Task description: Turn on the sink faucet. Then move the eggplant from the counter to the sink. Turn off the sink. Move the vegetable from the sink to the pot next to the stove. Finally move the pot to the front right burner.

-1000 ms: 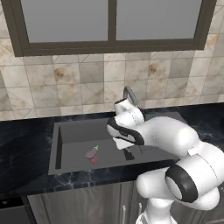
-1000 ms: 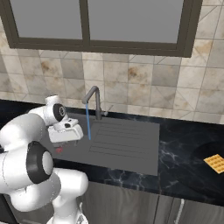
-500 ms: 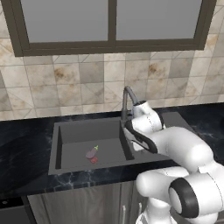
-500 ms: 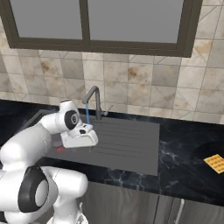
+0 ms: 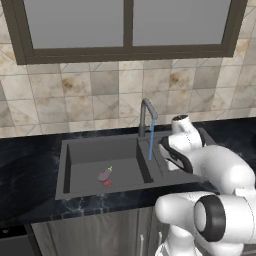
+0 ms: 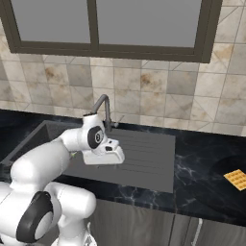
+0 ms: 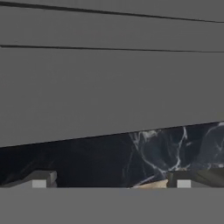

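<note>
Left base view: faucet (image 5: 146, 116) running, eggplant (image 5: 104, 174) in sink (image 5: 65, 170); hand (image 6: 115, 156) spread, holding nothing; no legible writing.

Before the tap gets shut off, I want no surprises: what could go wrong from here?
1. Water still runs from the sink faucet, and the open gripper sits over the drainboard, beside the stem; a careless swing could knock the spout instead of the lever.
2. The eggplant lies by the small red object in the sink; wet, it may slip from the fingers when picked later.
3. The hand view faces drainboard ridges and the counter, not the faucet, so aiming looks uncertain.
</note>
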Tool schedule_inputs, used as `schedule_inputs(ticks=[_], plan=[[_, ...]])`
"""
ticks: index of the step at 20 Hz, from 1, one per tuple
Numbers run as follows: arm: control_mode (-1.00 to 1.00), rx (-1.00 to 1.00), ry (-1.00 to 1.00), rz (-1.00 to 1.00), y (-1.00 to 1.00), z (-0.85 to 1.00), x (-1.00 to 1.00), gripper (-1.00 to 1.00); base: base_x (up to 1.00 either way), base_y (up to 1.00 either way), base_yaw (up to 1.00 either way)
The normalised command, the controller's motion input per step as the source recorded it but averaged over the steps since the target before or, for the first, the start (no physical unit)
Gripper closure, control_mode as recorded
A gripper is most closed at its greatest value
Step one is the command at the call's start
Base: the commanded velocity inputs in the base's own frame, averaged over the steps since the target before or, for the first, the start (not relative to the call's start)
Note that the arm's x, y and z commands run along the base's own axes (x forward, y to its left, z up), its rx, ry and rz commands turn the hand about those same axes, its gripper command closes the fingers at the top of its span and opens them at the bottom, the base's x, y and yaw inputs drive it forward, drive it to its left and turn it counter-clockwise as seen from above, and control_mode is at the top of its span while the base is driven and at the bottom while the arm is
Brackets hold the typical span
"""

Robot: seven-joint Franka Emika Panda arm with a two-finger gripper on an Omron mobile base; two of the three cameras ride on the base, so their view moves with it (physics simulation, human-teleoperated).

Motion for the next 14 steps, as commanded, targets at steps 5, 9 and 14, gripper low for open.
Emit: schedule_inputs(ticks=[5, 9, 14], plan=[[-1.00, 0.14, 0.05, 0.06, -0.40, 0.00, 0.67, -1.00, 0.00, 0.00, 0.00], [-1.00, 0.17, 0.02, 0.15, -0.26, -0.04, 0.94, -1.00, 0.00, 0.00, 0.00], [-1.00, 0.21, -0.09, 0.30, -0.10, -0.01, 0.86, -1.00, 0.00, 0.00, 0.00]])
